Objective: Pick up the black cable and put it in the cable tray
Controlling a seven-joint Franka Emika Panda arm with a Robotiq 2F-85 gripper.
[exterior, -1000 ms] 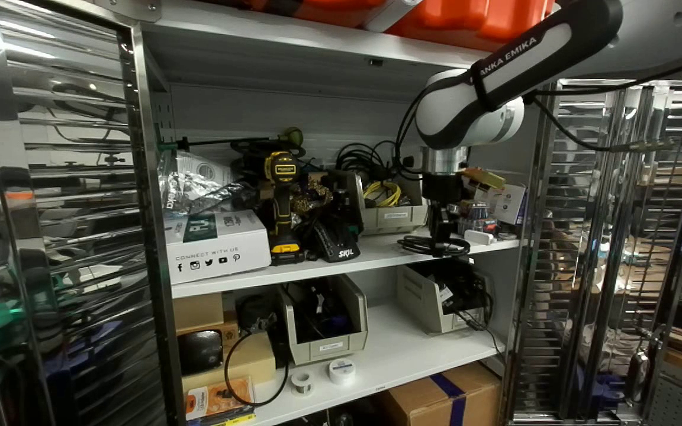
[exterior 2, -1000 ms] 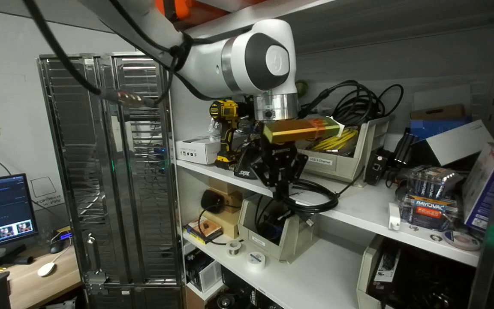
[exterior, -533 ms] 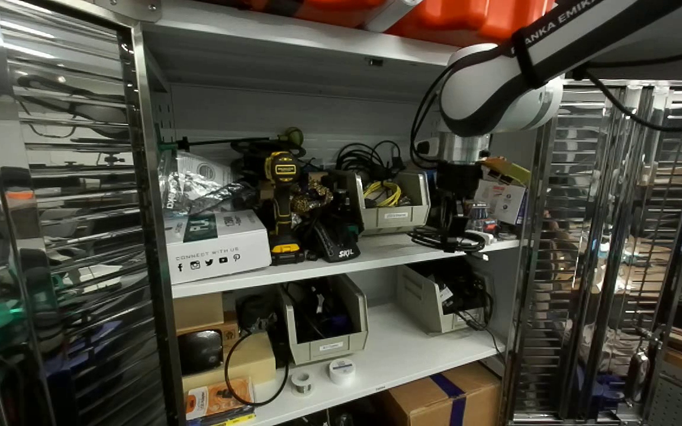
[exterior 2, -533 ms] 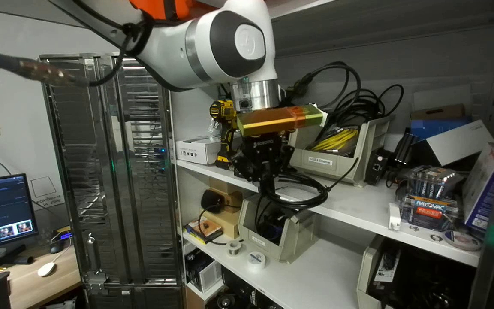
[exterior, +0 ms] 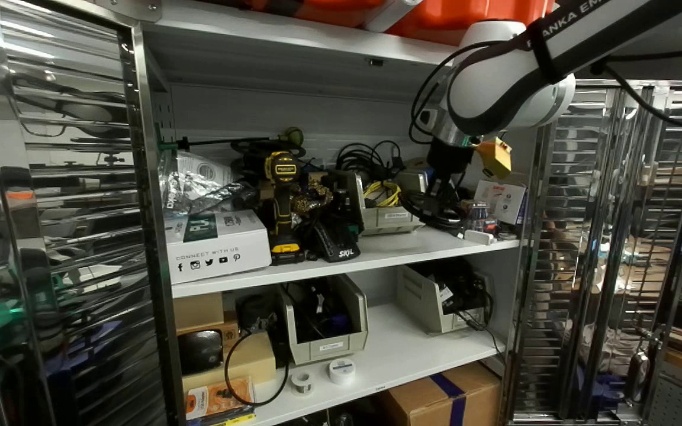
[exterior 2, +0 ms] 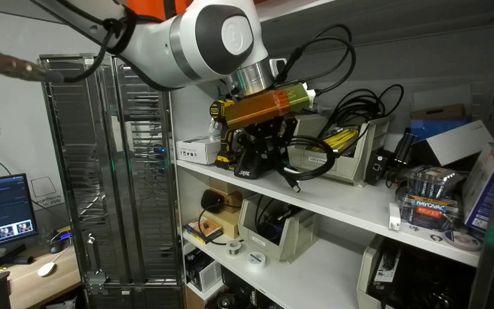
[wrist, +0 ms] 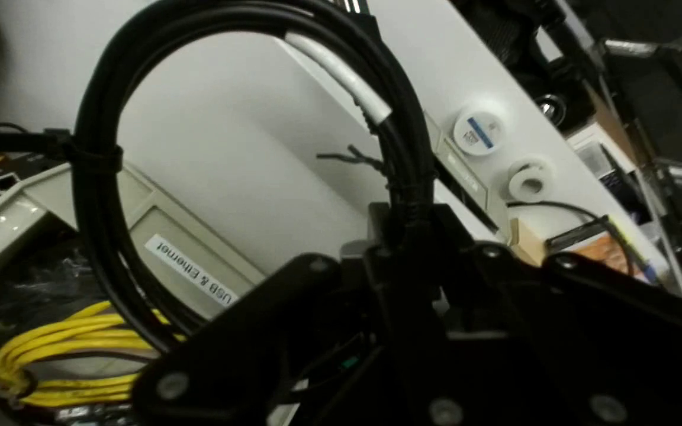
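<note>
My gripper is shut on one side of the coiled black cable; the fingers stand on either side of it. In both exterior views the gripper is tilted and holds the cable above the upper shelf. The loop sticks out to the side, and a plug end hangs below. The off-white cable tray labelled "USB & Ethernet" stands on that shelf with yellow and black cables in it. The loop hangs in front of the tray and partly covers it in an exterior view.
A yellow drill, a SKIL charger and a white box stand along the shelf. Battery packs stand at its opposite end. Similar bins stand on the shelf below. A shelf hangs overhead.
The gripper, shut on the cable, has risen and tilted. The cable loop has swung from lying nearly flat to a steeper angle.
</note>
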